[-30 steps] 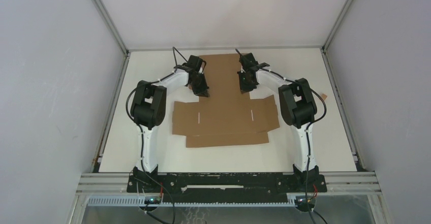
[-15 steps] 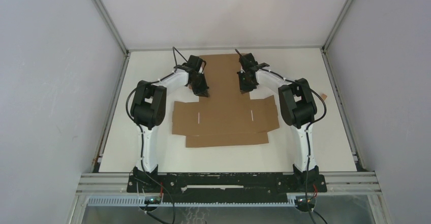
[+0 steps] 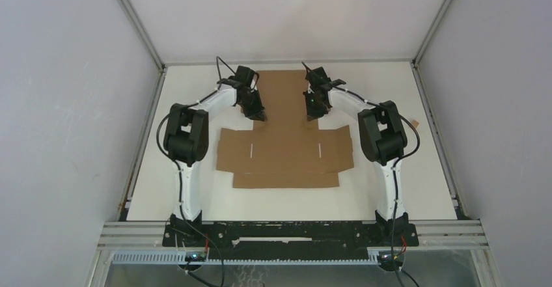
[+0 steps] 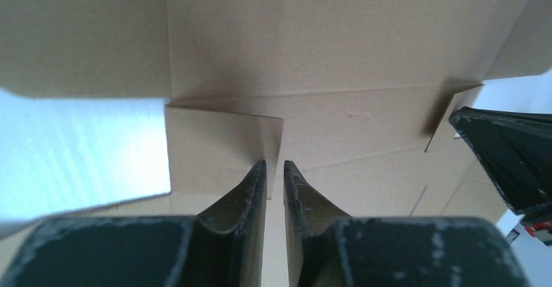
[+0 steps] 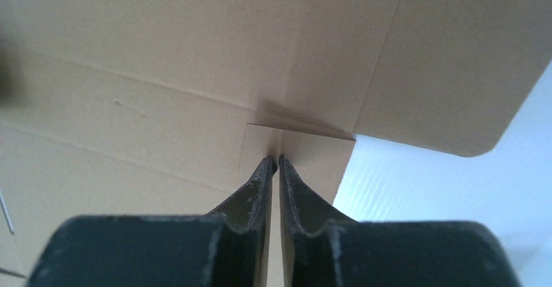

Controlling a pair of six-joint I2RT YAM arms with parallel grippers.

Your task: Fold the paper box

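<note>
Mid desk point(image 3: 426, 176), flat and unfolded: the paper box point(image 3: 286, 160), plain brown cardboard. Tall panel toward the far edge, wide panel w/ two short slits in the middle, narrow strip nearest the arm bases.

At the notches where tall panel meets wide one: left gripper point(image 3: 257, 112) on the left notch, right gripper point(image 3: 313, 112) on the right. Both tipped down onto the cardboard, well apart, tall panel between them.

Left wrist view: jaws a thin slit apart, pointing at the edge of a small side tab. Can't tell whether pinched on it or released. Dark bulk of the right gripper at that view's right edge, next to a second small raised tab.

Right wrist view: jaws clenched almost tip to tip on a thin bit of the box at a crease. Slightly lifted cardboard edge w/ shadow just ahead. Rounded flap corner to the right, white desk beyond.

Around: left elbow point(image 3: 185, 134) just beside the box's left edge, right elbow point(image 3: 381, 134) just beside its right edge, so wide panel hemmed in on both sides. Tiny brown scrap point(image 3: 414, 123) on the desk right of the right arm, apart from the box. Metal frame posts point(image 3: 133, 20) and grey walls point(image 3: 65, 137) on 3 sides. Black base rail point(image 3: 286, 230) along the near edge.
</note>
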